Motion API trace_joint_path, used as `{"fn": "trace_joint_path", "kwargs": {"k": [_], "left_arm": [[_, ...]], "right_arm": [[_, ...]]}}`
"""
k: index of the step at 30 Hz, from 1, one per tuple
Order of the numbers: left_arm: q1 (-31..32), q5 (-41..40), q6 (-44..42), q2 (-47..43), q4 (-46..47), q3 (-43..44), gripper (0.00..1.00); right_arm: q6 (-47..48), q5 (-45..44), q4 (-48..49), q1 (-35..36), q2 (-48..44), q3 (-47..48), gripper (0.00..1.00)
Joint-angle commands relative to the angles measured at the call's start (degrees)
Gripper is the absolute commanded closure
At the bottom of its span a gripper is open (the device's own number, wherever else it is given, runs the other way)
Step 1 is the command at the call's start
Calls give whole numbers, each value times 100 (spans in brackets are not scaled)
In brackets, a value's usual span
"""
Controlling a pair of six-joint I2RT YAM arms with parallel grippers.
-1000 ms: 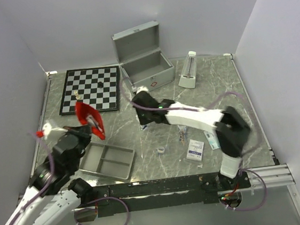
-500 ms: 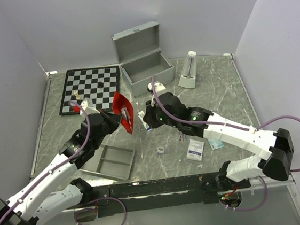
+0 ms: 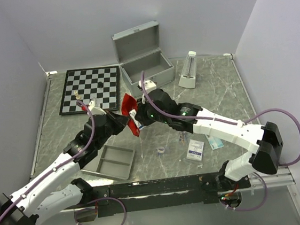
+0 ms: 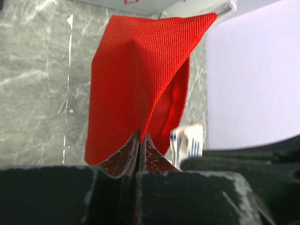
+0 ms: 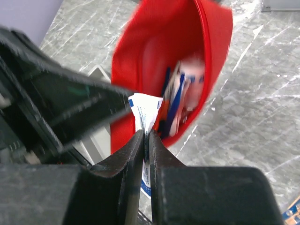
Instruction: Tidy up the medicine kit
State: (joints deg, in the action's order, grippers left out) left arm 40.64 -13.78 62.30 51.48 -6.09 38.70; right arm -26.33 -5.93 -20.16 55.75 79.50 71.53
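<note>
Grey marbled table point(image 3: 217, 84), lilac walls behind: the medicine kit point(image 3: 146, 69) stands with its lid up at the far edge, near the middle. In front of it the left gripper point(image 4: 140, 140) pinches the red pouch point(image 4: 136, 84) tight. The right gripper point(image 5: 144, 136), jaws narrow, nips a white-and-blue packet point(image 5: 144, 108) at the pouch's open mouth.

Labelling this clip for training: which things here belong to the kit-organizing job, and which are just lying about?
In the job: open medicine kit; red pouch in left gripper; packet in right gripper; white box.
Lying about: chessboard; grey tray; white stand.
</note>
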Motion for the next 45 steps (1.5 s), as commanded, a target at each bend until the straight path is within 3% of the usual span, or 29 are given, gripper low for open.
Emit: {"fn": "trace_joint_path", "kwargs": {"k": [1, 8, 12, 16, 19, 22, 27, 37, 42, 45], "left_arm": [[145, 34, 89, -130, 354, -29, 99], [242, -63, 124, -306, 407, -143, 99], [286, -28, 159, -314, 415, -143, 99], [374, -46, 194, -358, 459, -213, 99], [409, -107, 221, -428, 433, -292, 99], [401, -212, 247, -455, 372, -319, 99], [401, -537, 353, -429, 91, -301, 99], [374, -1214, 247, -411, -261, -293, 99], [365, -1495, 125, -762, -367, -354, 99], [374, -1566, -33, -1043, -393, -424, 99]], "right_arm": [[-206, -224, -66, 50, 258, 441, 86], [-390, -610, -207, 42, 636, 599, 86], [-417, -742, -216, 33, 803, 661, 81], [-373, -769, -198, 33, 847, 670, 66], [-312, -769, -181, 33, 778, 635, 46], [-277, -769, -190, 42, 576, 573, 36], [-242, -900, -497, 42, -135, 433, 32], [-259, -1462, -1015, -389, -2359, -1280, 29], [-267, -1113, -1481, -486, -1905, -1869, 29], [-312, -648, -844, -416, -1658, -2378, 30]]}}
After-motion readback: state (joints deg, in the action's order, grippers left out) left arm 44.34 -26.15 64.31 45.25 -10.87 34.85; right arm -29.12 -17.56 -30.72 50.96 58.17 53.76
